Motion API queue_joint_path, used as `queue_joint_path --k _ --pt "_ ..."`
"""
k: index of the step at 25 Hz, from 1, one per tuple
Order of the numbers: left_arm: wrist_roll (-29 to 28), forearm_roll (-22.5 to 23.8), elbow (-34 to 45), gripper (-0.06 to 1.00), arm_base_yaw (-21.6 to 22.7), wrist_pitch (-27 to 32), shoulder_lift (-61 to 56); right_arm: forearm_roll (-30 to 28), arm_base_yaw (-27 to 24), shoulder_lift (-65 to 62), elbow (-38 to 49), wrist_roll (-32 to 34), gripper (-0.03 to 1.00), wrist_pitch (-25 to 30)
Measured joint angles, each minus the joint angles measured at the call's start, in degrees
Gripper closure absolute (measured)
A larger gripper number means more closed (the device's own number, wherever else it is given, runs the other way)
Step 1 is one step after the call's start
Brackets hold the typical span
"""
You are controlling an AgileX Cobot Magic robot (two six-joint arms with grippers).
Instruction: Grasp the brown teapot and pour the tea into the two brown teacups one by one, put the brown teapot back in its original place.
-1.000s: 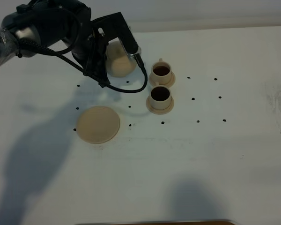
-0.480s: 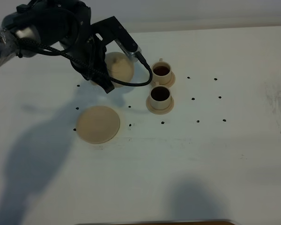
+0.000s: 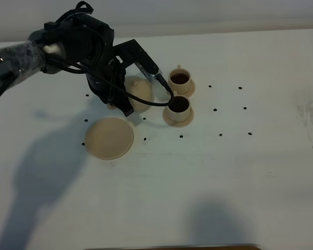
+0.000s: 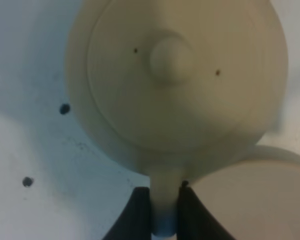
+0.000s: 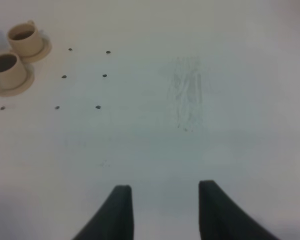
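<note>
The brown teapot [image 3: 141,94] hangs upright in my left gripper [image 3: 127,102], just behind the wide flat saucer [image 3: 109,138] and left of the cups. In the left wrist view the teapot [image 4: 175,75] is seen from above, lid on. My left gripper [image 4: 164,202] is shut on its loop handle, and the saucer's edge [image 4: 250,200] lies below. The two brown teacups, far [image 3: 179,78] and near [image 3: 178,105], stand on small saucers and hold dark tea. They also show in the right wrist view, far cup [image 5: 24,37] and near cup [image 5: 4,70]. My right gripper [image 5: 165,210] is open and empty over bare table.
Small black dots [image 3: 215,110] mark the white table around the cups and saucer. A scuffed patch [image 3: 309,112] lies at the right and shows in the right wrist view [image 5: 187,95]. The left arm's cable [image 3: 146,102] loops close to the near cup.
My left arm has carried the teapot away from the far cup, forward and lower toward the wide saucer. The cups and right arm have not moved.
</note>
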Motion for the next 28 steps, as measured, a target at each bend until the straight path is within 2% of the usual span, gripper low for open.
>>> queue_joint_path --k 6,13,19,24,28 --pt "-0.06 -0.02 0.0 0.78 0.0 1.27 -3.67 0.0 0.0 0.0 0.0 0.0 0.66 0.0" --pt "-1.15 -0.03 0.0 0.78 -0.31 7.3 -8.99 0.0 0.0 0.0 0.0 0.0 0.66 0.0" --pt "-7.57 -1.27 1.1 0.78 -0.31 14.31 -11.68 0.0 0.0 0.0 0.0 0.0 0.66 0.0" --pt "-14.31 -1.7 7.91 0.78 -0.31 14.5 -15.22 0.0 0.0 0.0 0.0 0.0 0.66 0.0" --pt "-18.08 -2.79 15.2 0.78 -0.31 11.9 -18.64 0.0 0.0 0.0 0.0 0.0 0.66 0.0"
